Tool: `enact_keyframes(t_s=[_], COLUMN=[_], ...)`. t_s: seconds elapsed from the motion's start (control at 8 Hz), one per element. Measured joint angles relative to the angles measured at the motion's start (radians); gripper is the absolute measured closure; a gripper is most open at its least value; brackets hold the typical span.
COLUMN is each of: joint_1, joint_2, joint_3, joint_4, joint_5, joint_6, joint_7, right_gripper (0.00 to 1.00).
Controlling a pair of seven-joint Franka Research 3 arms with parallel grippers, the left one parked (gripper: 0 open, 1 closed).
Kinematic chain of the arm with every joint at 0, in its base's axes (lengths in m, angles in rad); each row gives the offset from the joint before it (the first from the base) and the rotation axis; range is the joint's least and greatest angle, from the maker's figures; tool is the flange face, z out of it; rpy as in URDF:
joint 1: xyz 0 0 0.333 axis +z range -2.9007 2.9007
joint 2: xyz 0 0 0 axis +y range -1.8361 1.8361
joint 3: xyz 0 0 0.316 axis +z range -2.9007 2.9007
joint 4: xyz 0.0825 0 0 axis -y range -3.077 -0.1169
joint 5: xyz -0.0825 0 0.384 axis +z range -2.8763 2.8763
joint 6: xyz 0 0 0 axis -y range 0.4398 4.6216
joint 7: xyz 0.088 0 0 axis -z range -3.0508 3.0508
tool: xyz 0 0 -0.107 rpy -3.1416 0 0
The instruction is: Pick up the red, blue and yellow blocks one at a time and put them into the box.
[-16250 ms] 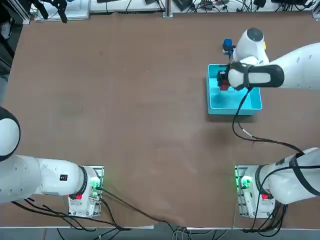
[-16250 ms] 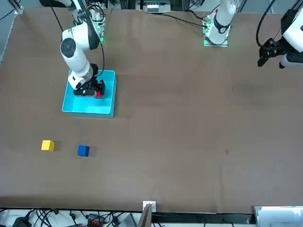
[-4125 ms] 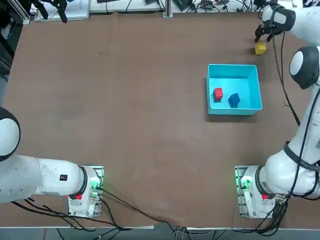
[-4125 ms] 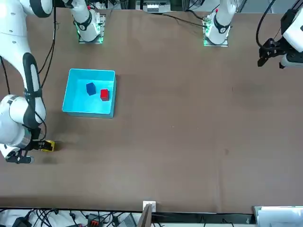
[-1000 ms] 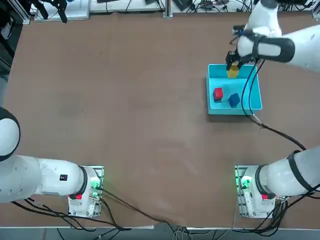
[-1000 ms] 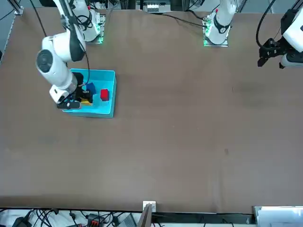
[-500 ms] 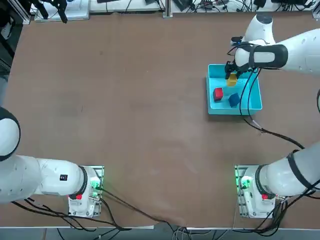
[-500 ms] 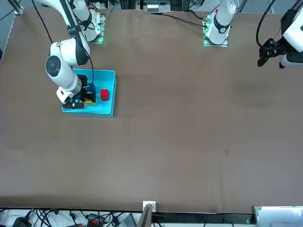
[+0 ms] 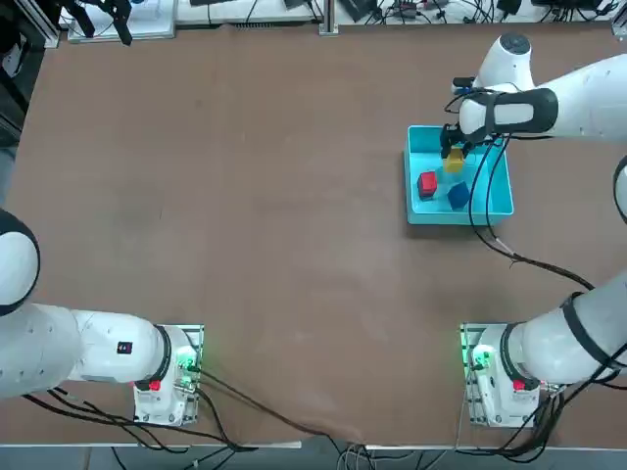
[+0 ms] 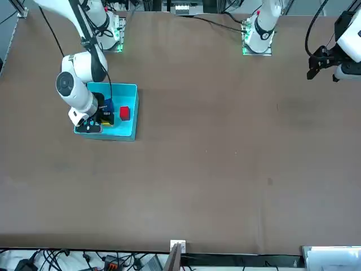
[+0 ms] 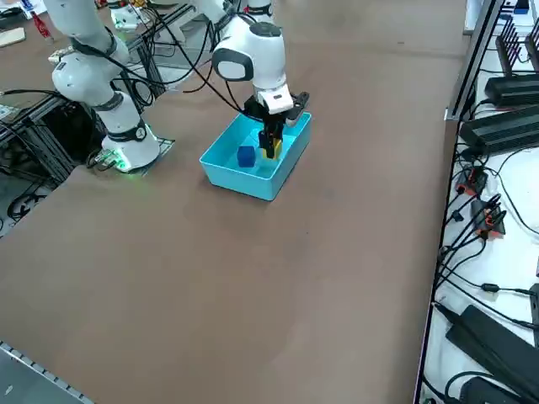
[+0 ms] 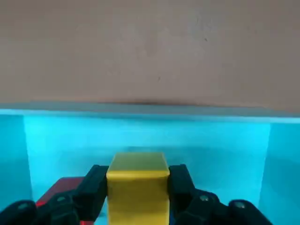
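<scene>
My right gripper (image 9: 454, 155) is shut on the yellow block (image 9: 454, 164) and holds it low inside the cyan box (image 9: 493, 203), near its far wall. The wrist view shows the yellow block (image 12: 138, 187) pinched between the two black fingers (image 12: 93, 186), with the box's wall (image 12: 140, 133) behind it. On the box floor, beside the gripper, lie the red block (image 9: 427, 183) and the blue block (image 9: 458, 195). From across the table, the red block (image 10: 124, 113) and the blue block (image 10: 108, 104) show beside the gripper (image 10: 101, 119). Whether the yellow block touches the floor I cannot tell.
The box (image 11: 244, 178) stands on the brown table toward the far right. My right arm's cable (image 9: 480, 211) hangs across the box's right part. Cables and equipment lie along the table's far edge.
My right gripper has carried the yellow block a short way across the box. The red and blue blocks have not moved.
</scene>
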Motion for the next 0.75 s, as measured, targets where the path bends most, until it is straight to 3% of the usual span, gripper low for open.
enact_keyframes(t_s=[0.5, 0.62, 0.75], joint_1=[-0.001, 0.0, 0.001], joint_2=[0.042, 0.036, 0.017], joint_3=[-0.006, -0.006, -0.006], joint_4=[0.003, 0.008, 0.015], joint_5=[-0.002, -0.003, -0.003], joint_6=[0.053, 0.049, 0.021], joint_7=[-0.001, -0.001, -0.001], right_gripper=[0.28, 0.12, 0.02])
